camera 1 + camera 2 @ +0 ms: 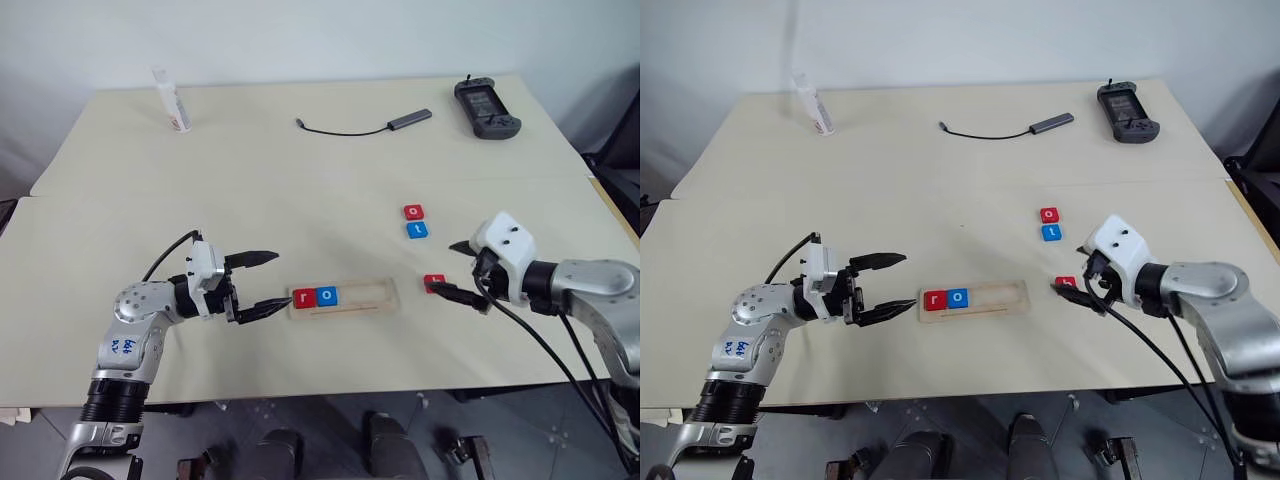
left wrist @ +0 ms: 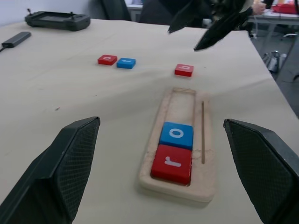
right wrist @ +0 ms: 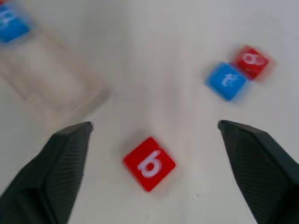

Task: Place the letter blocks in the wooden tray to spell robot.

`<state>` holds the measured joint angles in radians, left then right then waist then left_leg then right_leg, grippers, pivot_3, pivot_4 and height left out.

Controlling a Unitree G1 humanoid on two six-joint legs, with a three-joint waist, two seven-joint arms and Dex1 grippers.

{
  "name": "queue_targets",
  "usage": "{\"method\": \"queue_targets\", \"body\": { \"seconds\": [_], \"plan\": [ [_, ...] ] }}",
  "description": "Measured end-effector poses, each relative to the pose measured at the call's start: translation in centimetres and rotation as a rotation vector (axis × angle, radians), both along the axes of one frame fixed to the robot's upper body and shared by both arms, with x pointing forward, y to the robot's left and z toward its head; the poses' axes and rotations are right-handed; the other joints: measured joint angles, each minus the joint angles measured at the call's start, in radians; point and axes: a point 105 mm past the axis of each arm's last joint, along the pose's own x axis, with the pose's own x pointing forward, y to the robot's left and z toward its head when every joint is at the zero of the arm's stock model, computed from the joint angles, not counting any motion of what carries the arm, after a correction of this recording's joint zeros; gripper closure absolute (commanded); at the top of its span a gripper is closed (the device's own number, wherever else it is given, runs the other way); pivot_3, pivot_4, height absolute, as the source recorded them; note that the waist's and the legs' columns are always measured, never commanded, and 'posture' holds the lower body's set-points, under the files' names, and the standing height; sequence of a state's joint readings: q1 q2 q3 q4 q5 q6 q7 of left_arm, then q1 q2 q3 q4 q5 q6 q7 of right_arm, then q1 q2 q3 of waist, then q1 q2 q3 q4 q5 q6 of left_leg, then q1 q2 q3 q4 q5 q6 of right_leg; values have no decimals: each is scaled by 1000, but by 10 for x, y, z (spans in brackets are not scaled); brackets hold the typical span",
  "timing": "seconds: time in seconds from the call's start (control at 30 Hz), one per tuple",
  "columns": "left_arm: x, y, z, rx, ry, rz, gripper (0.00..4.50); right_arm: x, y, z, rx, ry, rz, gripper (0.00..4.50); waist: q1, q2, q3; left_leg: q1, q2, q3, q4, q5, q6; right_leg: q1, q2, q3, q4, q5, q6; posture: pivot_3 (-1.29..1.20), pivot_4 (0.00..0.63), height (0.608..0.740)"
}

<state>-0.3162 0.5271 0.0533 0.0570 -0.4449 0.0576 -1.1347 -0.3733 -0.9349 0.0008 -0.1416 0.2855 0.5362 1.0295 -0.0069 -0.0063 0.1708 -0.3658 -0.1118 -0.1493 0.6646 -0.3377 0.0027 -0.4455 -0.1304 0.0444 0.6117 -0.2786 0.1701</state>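
Observation:
The wooden tray (image 1: 365,298) lies in front of me with a red r block (image 1: 304,297) and a blue o block (image 1: 327,296) side by side at its left end. A red b block (image 3: 149,163) rests on the table just right of the tray. Farther back lie a red o block (image 1: 413,212) and a blue t block (image 1: 418,230), close together. My left gripper (image 1: 280,279) stands open and empty at the tray's left end. Hovering beside the b block, my right gripper (image 1: 450,268) is open and holds nothing.
At the table's far side stand a small white bottle (image 1: 172,100) on the left, a grey adapter with a black cable (image 1: 390,123) in the middle and a dark handheld controller (image 1: 486,108) on the right. The table's front edge runs close below both arms.

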Motion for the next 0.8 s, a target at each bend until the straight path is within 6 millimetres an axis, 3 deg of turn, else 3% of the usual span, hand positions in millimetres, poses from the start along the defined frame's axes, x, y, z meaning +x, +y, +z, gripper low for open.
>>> {"method": "queue_targets", "body": {
  "seconds": [0.2,0.23,0.3,0.5,0.57,0.7,0.8],
  "plan": [
    [-9,-3,-3,8,-5,-27,0,15,-16,-17,-95,93,197,17,1,0,0,0,1,0,0,0,0,-1,0,-1,-1,0,-1,0,150,740],
    [-11,-4,-3,9,-5,-29,0,18,-18,-20,-106,101,203,192,2,0,0,0,1,0,0,0,0,-1,0,-1,-1,1,-1,0,150,740],
    [-12,-3,-5,9,0,-26,0,24,-17,-25,-95,115,215,575,3,0,0,0,1,-1,0,0,0,-1,0,-1,-2,1,-1,0,150,740],
    [-14,-1,-4,6,-11,1,0,33,-10,-30,-70,115,258,2597,4,0,0,-1,1,-1,1,0,0,-1,0,-1,-1,1,-2,0,150,740],
    [-15,1,-7,8,-1,11,0,33,-8,-30,-64,110,274,3021,3,0,0,-1,1,-1,1,0,-1,-1,0,-1,-1,1,-2,0,150,740],
    [-19,4,-7,20,-5,24,0,30,-2,-28,-68,111,321,3018,4,0,0,-1,1,-2,1,0,-1,-1,0,-1,-1,1,-2,0,150,740],
    [-20,9,-7,27,-7,46,0,25,21,-11,-42,97,397,3018,1,1,0,-1,2,-1,1,0,-1,-2,1,-1,-1,1,-2,0,150,740]
  ]
}}
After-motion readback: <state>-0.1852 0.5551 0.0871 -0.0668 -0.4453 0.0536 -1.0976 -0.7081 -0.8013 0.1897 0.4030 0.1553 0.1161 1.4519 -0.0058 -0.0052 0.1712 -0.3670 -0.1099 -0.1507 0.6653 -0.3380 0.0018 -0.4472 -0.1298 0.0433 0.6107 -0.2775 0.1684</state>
